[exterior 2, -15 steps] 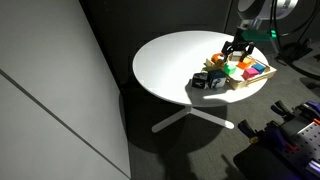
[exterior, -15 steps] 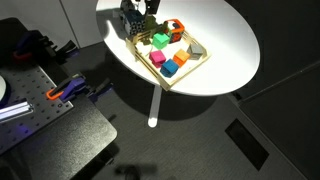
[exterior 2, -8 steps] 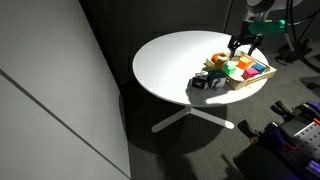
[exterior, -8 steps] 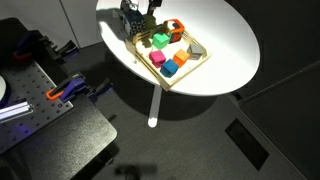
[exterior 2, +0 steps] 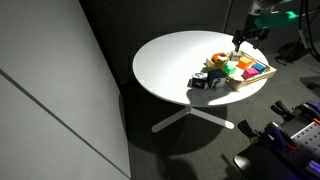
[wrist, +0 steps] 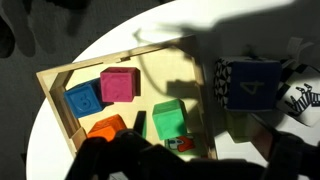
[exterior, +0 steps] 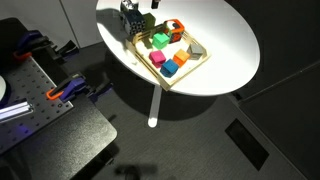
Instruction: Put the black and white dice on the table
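Wrist view, left to right:
- White worktop (wrist: 25, 140) shows at the left edge.
- Wooden tray (wrist: 155, 85) holds a blue block (wrist: 83, 98), a pink block (wrist: 118, 85), an orange block (wrist: 105, 127) and a green block (wrist: 168, 118).
- Just past the tray's right wall stands a dark blue cube (wrist: 250, 85) with a dull yellow-green "4" on its face.
- The black and white dice (wrist: 300, 100) sits at the far right, close beside that cube and partly cut by the frame edge. It has a white face with black streaky markings and is larger than the blocks. It is outside the tray. Contact with the cube cannot be told.

End effector:
- In an exterior view the end effector (exterior 2: 243, 40) hangs above the far end of the tray, clear of the blocks.
- In the wrist view its fingers (wrist: 110, 160) are dark blurs low in the frame, spread wide with nothing between them. It touches nothing.

Exterior views:
- The dice reads only as part of a small dark cluster (exterior: 128, 15) on the worktop (exterior: 230, 40) at the tray's end. Its pattern is too small to make out there.
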